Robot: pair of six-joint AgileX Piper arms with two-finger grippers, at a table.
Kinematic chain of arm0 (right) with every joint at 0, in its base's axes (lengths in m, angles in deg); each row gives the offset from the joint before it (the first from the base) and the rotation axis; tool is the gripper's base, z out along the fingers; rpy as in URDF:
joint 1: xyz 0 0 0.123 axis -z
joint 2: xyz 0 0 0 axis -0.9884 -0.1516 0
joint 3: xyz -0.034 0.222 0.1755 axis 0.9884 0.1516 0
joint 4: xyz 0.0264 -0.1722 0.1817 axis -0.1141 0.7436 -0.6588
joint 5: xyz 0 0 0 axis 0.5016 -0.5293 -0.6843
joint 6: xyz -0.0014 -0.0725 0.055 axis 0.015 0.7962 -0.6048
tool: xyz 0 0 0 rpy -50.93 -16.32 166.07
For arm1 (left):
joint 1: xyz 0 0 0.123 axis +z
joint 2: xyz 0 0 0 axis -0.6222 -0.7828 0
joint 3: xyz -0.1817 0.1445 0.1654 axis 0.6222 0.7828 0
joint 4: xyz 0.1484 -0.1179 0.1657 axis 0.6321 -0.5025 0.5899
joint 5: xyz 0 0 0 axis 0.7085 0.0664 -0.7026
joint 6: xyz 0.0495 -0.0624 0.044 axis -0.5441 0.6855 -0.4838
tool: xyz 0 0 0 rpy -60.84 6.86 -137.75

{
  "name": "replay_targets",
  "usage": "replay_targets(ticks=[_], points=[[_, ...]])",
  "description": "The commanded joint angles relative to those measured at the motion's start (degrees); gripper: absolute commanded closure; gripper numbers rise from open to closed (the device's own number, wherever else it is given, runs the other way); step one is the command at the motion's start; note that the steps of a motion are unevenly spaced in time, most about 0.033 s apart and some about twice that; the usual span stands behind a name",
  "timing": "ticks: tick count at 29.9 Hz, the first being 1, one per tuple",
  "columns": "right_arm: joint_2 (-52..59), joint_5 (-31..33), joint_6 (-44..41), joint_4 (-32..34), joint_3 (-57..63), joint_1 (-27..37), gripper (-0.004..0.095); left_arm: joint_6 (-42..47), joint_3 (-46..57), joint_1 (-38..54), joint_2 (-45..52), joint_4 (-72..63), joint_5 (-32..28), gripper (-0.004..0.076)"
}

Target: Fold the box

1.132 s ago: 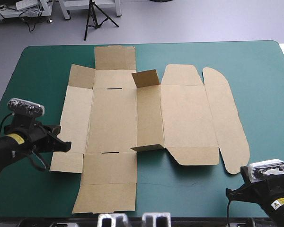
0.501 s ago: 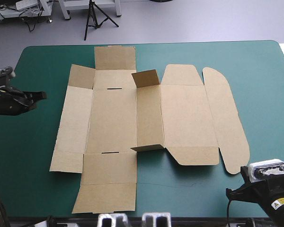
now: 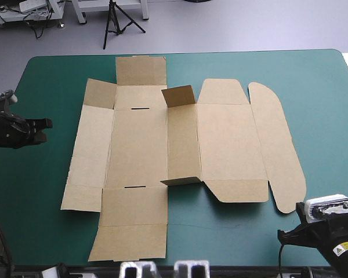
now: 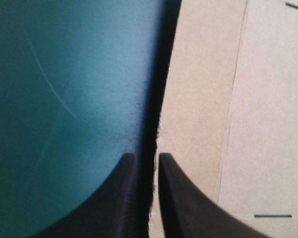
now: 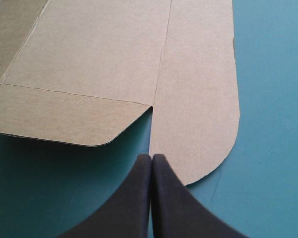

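Two upright flaps point(image 3: 178, 95) interrupt the flat box point(image 3: 136, 145).

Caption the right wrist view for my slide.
Right gripper, shut, points at the brown box's rounded flap on the teal-green cover.

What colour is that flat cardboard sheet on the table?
The box is plain brown, clearest in the high view.

Left claw point(image 4: 145, 157), right claw point(image 5: 151, 157): black, broad fin-shaped fingers point(image 5: 176, 208); yellow label point(image 3: 340, 250) on black right arm point(image 3: 322, 238).
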Motion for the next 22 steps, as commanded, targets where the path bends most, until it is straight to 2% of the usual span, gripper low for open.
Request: replay_targets(ticks=[1, 4, 5, 13, 18, 22], points=[[-0.53, -3.73, 0.49, -0.77, -1.78, -0.08, 0.0927, -0.8, -1.88, -2.09, -0.06, -1.87, 1.34, 0.039], [-0.53, -3.73, 0.49, -0.77, -1.78, -0.08, 0.0927, 0.2, -1.49, -3.52, -1.79, -1.87, 2.25, 0.02], [-0.53, -3.73, 0.49, -0.77, -1.78, -0.08, 0.0927, 0.57, -1.12, -3.71, -2.23, -1.87, 2.59, 0.0179], [-0.53, -3.63, 0.49, -0.63, -1.78, -0.08, 0.0927, -0.65, 3.7, -3.7, -6.63, -3.11, 4.86, 0.018], [-0.53, -3.63, 0.49, -0.63, -1.78, -0.08, 0.0926, -3.62, 10.42, -3.7, -7.28, -3.97, 3.22, 0.018], [-0.53, -3.63, 0.49, -0.63, -1.78, -0.08, 0.0926, -8.54, 13.99, -3.7, -7.28, -10.9, 1.28, 0.018]])
